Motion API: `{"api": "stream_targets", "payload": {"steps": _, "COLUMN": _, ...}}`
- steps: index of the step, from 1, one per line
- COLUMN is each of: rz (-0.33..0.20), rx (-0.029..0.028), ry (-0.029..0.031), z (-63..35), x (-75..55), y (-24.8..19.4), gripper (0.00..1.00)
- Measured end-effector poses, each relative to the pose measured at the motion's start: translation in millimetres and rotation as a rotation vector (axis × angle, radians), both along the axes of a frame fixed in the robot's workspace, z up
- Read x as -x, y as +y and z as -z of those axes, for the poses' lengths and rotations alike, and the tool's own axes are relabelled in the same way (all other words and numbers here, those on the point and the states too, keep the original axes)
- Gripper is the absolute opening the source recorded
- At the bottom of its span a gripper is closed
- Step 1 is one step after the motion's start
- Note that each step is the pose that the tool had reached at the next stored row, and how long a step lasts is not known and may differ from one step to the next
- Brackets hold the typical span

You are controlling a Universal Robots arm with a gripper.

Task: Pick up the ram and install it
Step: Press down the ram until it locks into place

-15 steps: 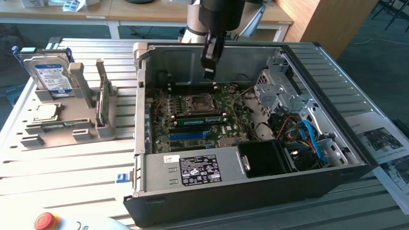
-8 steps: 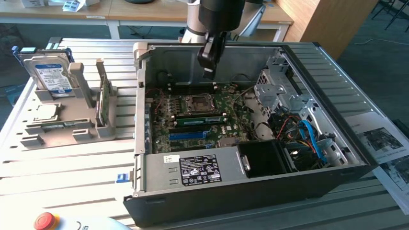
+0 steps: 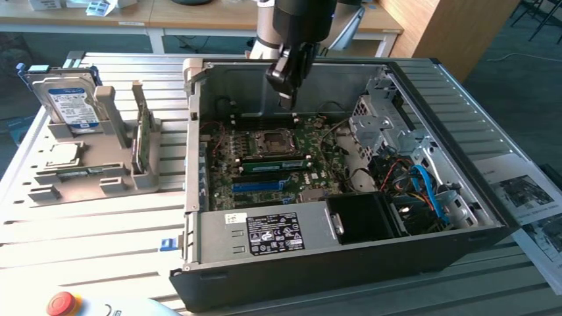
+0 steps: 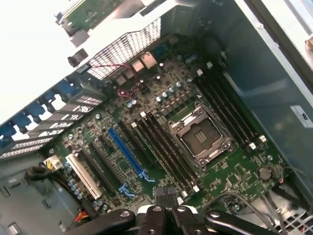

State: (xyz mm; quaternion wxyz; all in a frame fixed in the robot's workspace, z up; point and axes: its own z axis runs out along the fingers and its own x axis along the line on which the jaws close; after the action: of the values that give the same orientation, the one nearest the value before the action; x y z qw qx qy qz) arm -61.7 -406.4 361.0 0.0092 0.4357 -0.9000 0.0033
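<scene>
the long, thin green ram stick (image 3: 142, 135) stands on edge in a slot of the grey plastic parts holder (image 3: 97, 174), on the white slatted desk (image 3: 88, 230) at the exterior view's left, well apart from the robot arm. another green ram stick (image 3: 276, 164) with a pale label strip lies seated in a memory slot of the green motherboard (image 3: 263, 174), just beside the square silver processor socket (image 3: 272, 141).

the boxy silver hard drive (image 3: 70, 102) with a blue-and-white label stands upright in the same holder, and a small square silver processor chip (image 3: 62, 155) lies flat near it.

the black gripper (image 3: 288, 99) hangs over the open black computer case (image 3: 351, 257), above the far edge of the motherboard, its jaws pressed together with nothing between them. in the wrist view the gripper (image 4: 166, 196) points down at the row of black memory slots (image 4: 166, 147) next to the open socket (image 4: 200, 137), with a blue expansion slot (image 4: 124, 152) further along the board.

a grey power supply (image 3: 263, 234) with a black label sits at the case's near side, beside blue cables (image 3: 430, 194). a red button (image 3: 63, 303) sits at the desk's near corner, and printed sheets (image 3: 527, 194) lie at the exterior view's right.
</scene>
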Motion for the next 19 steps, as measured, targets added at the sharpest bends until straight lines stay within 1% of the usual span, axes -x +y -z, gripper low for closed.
{"api": "stream_targets", "payload": {"steps": 19, "rz": 0.302, "rx": 0.0001, "ry": 0.0001, "z": 0.2, "x": 0.0, "y": 0.0, "gripper": 0.1}}
